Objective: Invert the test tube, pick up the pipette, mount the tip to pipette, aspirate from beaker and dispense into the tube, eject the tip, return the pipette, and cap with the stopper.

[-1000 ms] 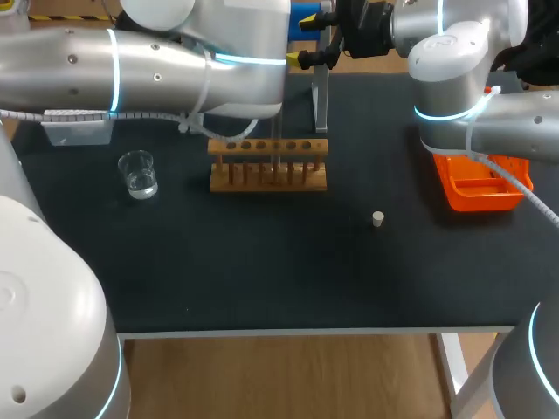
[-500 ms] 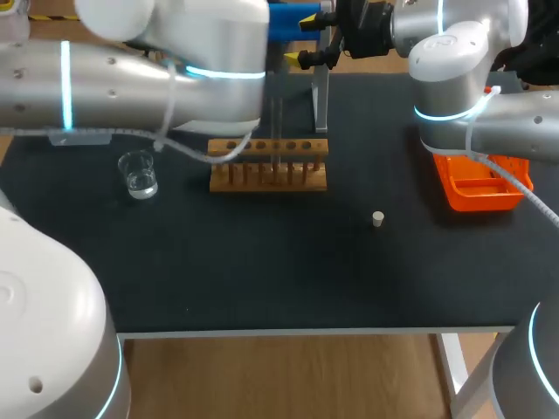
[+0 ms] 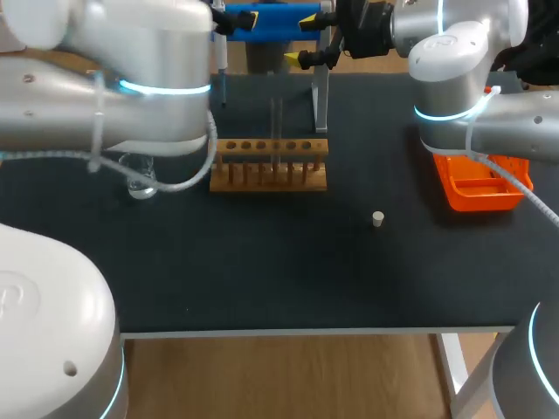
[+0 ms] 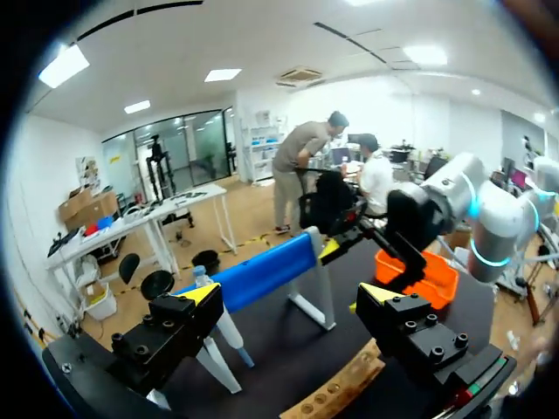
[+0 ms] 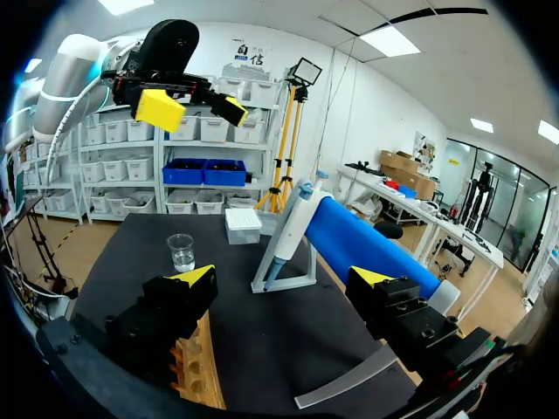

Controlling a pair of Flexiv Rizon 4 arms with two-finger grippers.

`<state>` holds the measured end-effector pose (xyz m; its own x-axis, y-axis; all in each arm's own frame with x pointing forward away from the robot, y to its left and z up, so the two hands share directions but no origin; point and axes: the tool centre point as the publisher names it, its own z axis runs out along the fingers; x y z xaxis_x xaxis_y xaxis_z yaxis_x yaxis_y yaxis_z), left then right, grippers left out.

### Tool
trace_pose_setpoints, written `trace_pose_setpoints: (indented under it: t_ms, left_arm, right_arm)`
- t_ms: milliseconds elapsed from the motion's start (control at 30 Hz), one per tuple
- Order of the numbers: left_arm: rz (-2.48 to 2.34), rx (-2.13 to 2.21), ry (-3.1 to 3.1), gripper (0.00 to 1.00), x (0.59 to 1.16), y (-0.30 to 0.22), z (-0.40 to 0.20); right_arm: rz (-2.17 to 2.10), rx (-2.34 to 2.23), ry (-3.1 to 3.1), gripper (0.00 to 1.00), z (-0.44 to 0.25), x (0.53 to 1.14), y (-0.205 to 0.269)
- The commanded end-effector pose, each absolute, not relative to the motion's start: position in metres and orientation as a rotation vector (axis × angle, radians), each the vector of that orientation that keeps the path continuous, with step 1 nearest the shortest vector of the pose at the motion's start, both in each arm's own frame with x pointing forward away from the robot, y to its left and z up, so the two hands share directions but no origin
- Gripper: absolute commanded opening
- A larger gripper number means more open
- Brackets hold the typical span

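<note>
The wooden test tube rack [image 3: 268, 164] is set near the middle of the dark desk [image 3: 262, 279], and a clear test tube [image 3: 278, 122] is held upright in one of its middle holes.

Taken from the rack in the head view:
- **9 o'clock:** the beaker [image 3: 140, 182] is found here, half hidden under the left arm [image 3: 105, 96].
- **4 o'clock:** the small white stopper [image 3: 377, 218] is placed here. It stands well apart from the rack and the near edge, with bare desk on every side.
- **3 o'clock:** the orange bin [image 3: 479, 185] is seated close to the desk's right edge, partly covered by the right arm [image 3: 489, 113].
- **12 o'clock:** by the far edge, the white pipette [image 3: 266, 17] hangs on its blue and white stand [image 3: 320, 96]. Its thin shaft slopes down on the 9 o'clock side.

The left claw [image 4: 290, 292] is spread wide. In the left wrist view the stand's blue crossbar lies ahead of it, across the gap between the fingers. No grip on the pipette can be made out.

The right claw [image 5: 282, 278] is also spread wide, with nothing held between its fingers. In the right wrist view the stand is seen straight ahead of it, and the stand's blue crossbar runs past its right finger. Further ahead, the white tip box [image 5: 243, 225] is seen just beside the beaker, with the left claw raised high above them.
</note>
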<state>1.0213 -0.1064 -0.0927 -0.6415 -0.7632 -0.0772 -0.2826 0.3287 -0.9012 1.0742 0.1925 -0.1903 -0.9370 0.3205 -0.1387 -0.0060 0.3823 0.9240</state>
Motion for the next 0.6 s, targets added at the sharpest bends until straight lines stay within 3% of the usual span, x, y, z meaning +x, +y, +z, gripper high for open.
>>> trace_pose_setpoints:
  t_ms: [33,600]
  left_arm:
    - [-1.552,-0.612,2.325,1.00,0.996,-0.094,-0.099]
    - [-1.696,-0.291,2.516,1.00,0.961,-0.118,-0.158]
  right_arm:
    - [1.572,0.276,2.356,1.00,-0.190,1.075,0.193]
    - [1.572,0.276,2.356,1.00,-0.190,1.075,0.193]
